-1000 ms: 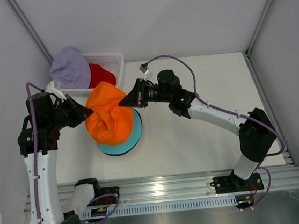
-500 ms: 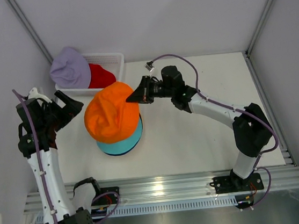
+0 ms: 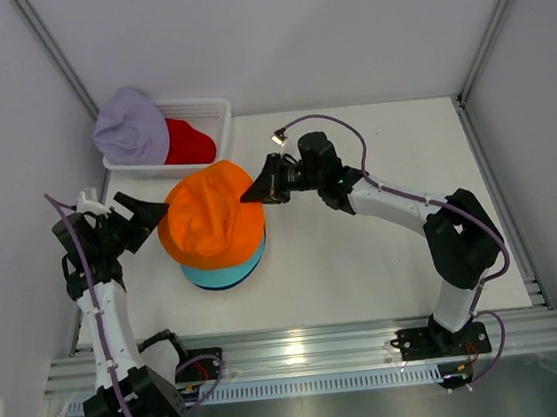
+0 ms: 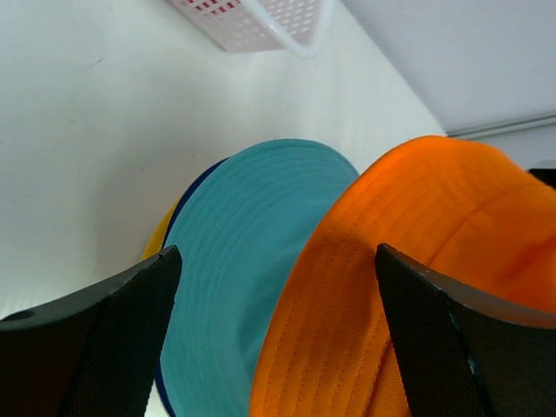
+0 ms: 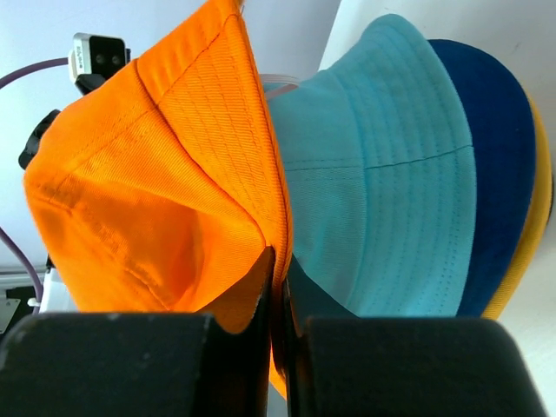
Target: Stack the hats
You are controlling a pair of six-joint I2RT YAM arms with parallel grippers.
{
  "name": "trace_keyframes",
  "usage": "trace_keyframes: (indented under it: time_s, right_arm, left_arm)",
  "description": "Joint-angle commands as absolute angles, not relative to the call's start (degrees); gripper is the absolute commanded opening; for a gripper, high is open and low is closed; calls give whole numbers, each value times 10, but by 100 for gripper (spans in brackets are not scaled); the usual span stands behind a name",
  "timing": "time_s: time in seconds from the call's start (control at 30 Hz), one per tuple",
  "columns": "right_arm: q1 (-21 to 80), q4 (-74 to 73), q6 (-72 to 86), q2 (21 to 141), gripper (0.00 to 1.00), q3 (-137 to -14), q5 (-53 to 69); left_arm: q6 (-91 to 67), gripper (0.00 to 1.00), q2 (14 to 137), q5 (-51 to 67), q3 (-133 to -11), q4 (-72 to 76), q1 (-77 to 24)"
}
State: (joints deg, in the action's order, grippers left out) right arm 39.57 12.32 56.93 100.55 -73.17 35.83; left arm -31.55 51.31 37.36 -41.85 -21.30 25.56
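Basket (image 3: 208, 105) back-L w/ lavender hat (image 3: 128, 128), red hat (image 3: 188, 141) — R gripper (image 3: 253, 193) pinching orange hat (image 3: 209, 214) brim; L gripper (image 3: 154, 221) gaping, just beside it.

White mesh plastic basket (image 3: 196, 104): stands at the far left corner of the table, close to the left wall; long side runs left to right. One rounded corner of it shows at the top of the left wrist view (image 4: 278, 16).

White table (image 3: 365, 259): matt surface, no marks seen.

Aluminium rail (image 3: 325, 349): runs along the near edge.

Two metal frame posts (image 3: 498, 17): at the far corners, between pale wall panels.
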Motion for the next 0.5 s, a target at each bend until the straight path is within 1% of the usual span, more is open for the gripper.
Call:
trace_keyframes:
  time_s: [0.0,0.07,0.27,0.3,0.37,0.4,0.47]
  right_arm:
    - [395,132,572,1018,8,-734,364]
    - [393,135,576,1023,7,-735,367]
    - [390,142,584,1031,7,-738,371]
    - [388,142,586,1031,7,-739,372]
    - [387,142,590,1034,7,-743,373]
    - [386,142,591,1034,7,-744,372]
    - [386,142,596,1035,6,-744,370]
  left_arm:
    - [-368,92,501,470,-389,-84,285]
    - [-388,91,503,487,-370,-62,293]
    - [-386,90,490,527,-351,-34,294]
    - [-386,88,488,526,-344,-34,293]
    - [-392,83,488,529,-339,-22,294]
    - [-397,74,490,532,-330,-13,293]
    - [-409,62,494,539,-323,7,294]
